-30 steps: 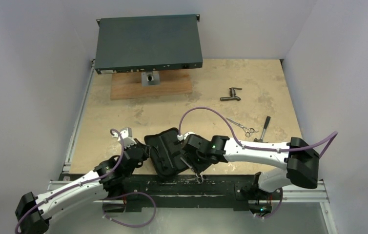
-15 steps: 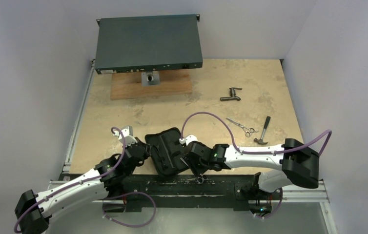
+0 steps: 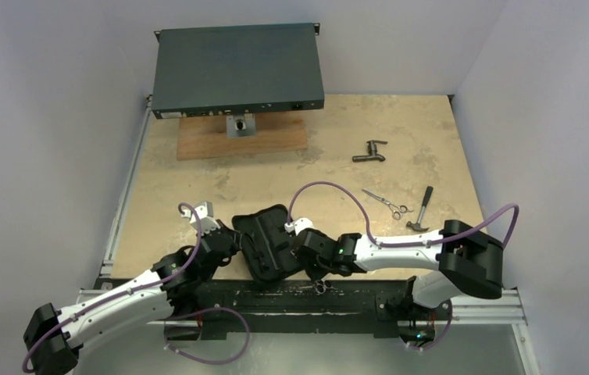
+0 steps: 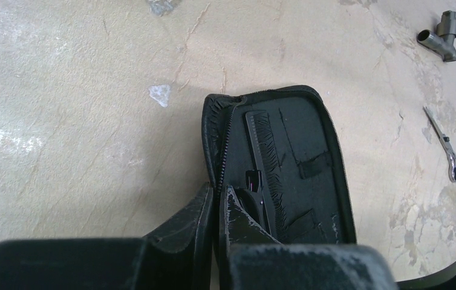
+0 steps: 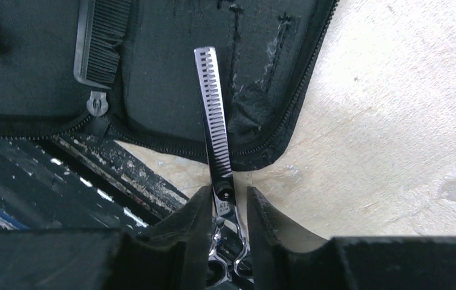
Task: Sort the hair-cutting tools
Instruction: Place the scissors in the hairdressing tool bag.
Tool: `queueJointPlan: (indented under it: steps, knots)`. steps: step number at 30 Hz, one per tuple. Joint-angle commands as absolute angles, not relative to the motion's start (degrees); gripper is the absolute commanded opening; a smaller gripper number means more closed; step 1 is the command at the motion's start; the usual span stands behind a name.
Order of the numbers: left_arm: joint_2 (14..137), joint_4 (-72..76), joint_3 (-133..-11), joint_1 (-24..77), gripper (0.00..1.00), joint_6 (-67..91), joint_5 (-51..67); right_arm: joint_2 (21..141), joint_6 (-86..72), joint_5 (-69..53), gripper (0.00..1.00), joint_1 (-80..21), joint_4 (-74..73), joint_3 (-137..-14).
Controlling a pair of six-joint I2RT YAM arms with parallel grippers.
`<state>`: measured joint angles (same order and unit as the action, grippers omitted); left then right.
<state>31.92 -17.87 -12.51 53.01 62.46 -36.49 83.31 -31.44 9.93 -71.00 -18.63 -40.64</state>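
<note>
Thinning scissors point(image 5: 214, 115): silver, toothed blade, tip over open black case point(image 5: 165, 84).

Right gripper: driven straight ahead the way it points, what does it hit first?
The open black case: the right gripper points across its zipped edge, with the toothed scissors between its fingers reaching over the lining. Height above the case is unclear.

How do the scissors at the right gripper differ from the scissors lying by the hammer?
The toothed scissors sit between the jaws of the right gripper; the far scissors lie free beside the hammer. The toothed scissors' tip overlaps the black case; the far scissors rest on bare table. Both are silver.
</note>
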Motion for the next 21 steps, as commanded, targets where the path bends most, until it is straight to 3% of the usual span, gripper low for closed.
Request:
queueJointPlan:
  steps: [1,7,15,21]
  knots:
    - [31.5,-17.7,-14.9,53.3,0.0,63.3,-38.2,86.1,-32.3,11.2,0.22,-71.3,-18.5,-41.8]
    - [31.7,-17.8,-15.1,53.3,0.0,63.1,-38.3,83.7,-33.2,13.3,0.0,-71.3,-23.0,-43.8]
    - [34.4,-15.3,-16.1,54.1,0.0,62.3,-39.2,85.3,-28.7,17.8,0.0,-71.8,-42.9,-61.0]
    - [36.1,-13.5,-16.4,55.1,0.0,62.4,-40.7,92.8,-23.9,13.4,0.0,-71.9,-51.3,-69.7]
